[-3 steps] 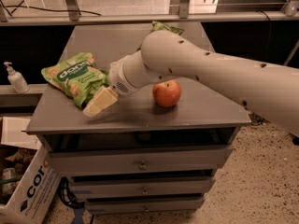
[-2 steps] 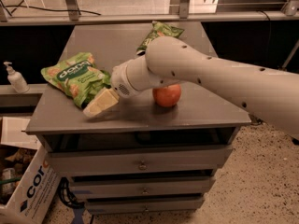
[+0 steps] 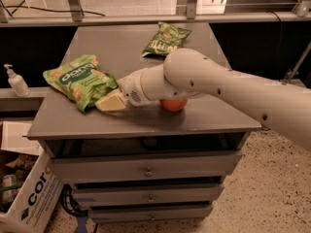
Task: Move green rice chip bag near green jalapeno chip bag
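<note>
The green rice chip bag (image 3: 80, 79), puffy and light green with a dark oval logo, lies on the left part of the grey cabinet top (image 3: 112, 42). The green jalapeno chip bag (image 3: 166, 39), smaller and darker, lies flat toward the back middle. My white arm reaches in from the right across the front of the top. Its pale gripper (image 3: 112, 102) rests low at the rice bag's front right edge, touching or nearly touching it. The two bags lie well apart.
A red-orange apple (image 3: 173, 104) sits behind my forearm, mostly hidden by it. A soap bottle (image 3: 17, 81) stands on a ledge to the left. A cardboard box (image 3: 34, 203) sits on the floor at lower left. Drawers (image 3: 146, 169) face front.
My arm has dropped, uncovering the jalapeno bag and hiding more of the apple. The gripper has stayed at the rice bag's edge. Neither bag has moved.
</note>
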{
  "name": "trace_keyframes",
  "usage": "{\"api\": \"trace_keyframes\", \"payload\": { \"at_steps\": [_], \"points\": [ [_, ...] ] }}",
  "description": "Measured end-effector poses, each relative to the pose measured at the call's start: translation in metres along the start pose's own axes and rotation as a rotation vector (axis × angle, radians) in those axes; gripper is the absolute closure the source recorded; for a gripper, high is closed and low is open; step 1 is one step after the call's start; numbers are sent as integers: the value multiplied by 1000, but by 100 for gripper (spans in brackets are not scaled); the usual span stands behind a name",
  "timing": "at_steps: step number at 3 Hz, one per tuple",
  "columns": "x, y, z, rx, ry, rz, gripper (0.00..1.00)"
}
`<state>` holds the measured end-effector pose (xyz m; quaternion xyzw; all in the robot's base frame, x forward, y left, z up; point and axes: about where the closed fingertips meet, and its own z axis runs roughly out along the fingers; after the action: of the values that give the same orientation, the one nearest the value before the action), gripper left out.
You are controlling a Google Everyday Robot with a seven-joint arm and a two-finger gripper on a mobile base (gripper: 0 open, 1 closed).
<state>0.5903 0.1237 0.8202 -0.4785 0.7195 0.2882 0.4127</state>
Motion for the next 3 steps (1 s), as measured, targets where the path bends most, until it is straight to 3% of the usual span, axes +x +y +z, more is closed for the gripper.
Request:
{"api": "trace_keyframes", "payload": {
  "at_steps": [2, 3],
  "points": [
    [-5, -6, -15, 4, -96, 54, 88],
    [-10, -12, -24, 18, -141, 63, 100]
  ]
}}
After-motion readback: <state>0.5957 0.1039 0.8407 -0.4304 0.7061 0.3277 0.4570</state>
